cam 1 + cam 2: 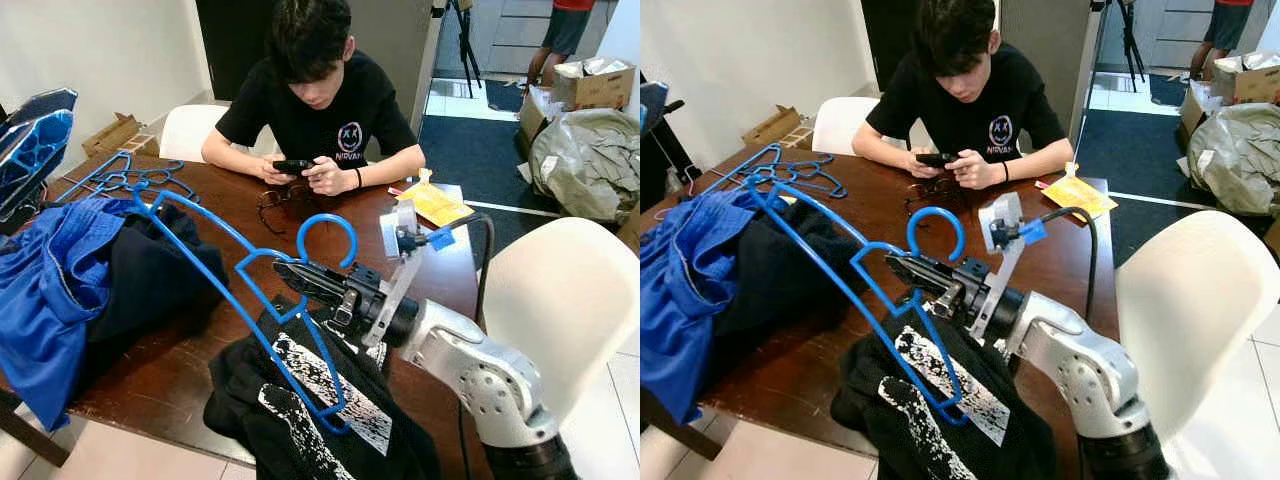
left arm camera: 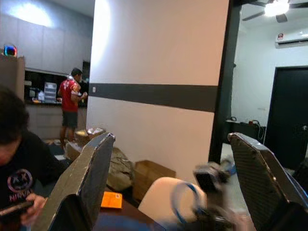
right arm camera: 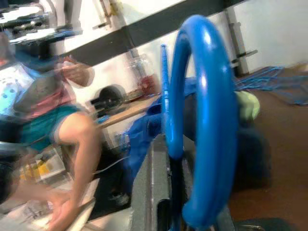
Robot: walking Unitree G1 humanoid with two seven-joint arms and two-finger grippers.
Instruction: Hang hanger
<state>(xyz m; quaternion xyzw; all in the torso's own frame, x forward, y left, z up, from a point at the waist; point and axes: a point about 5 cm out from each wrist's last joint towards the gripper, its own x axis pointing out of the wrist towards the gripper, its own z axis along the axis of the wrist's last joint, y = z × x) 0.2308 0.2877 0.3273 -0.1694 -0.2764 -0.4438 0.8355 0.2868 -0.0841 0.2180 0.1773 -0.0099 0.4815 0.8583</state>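
Dark brown wood is running under everything you are working over: the table (image 1: 440, 270) is carrying clothes, hangers and a seated person's forearms. Your right gripper (image 1: 285, 270) is reaching in from the right above the near edge, its black fingers pinched together on the blue hanger (image 1: 250, 262) just below the hook, so the hook is curling up above the fingers and the frame is slanting across the table. One arm of that frame is stretching back toward the blue garment (image 1: 55, 285) heaped on the left, while the lower bar is lying over the black printed shirt (image 1: 320, 400) bunched at the near edge under the gripper. Farther back on the left, more blue hangers (image 1: 125, 175) are lying in a tangle. Across the table a person (image 1: 320, 95) in a black T-shirt is sitting and holding a phone (image 1: 292, 166). A white chair (image 1: 565, 300) is standing to your right. Your left gripper (image 2: 168, 187) is holding its two fingers spread wide apart, with nothing between them.
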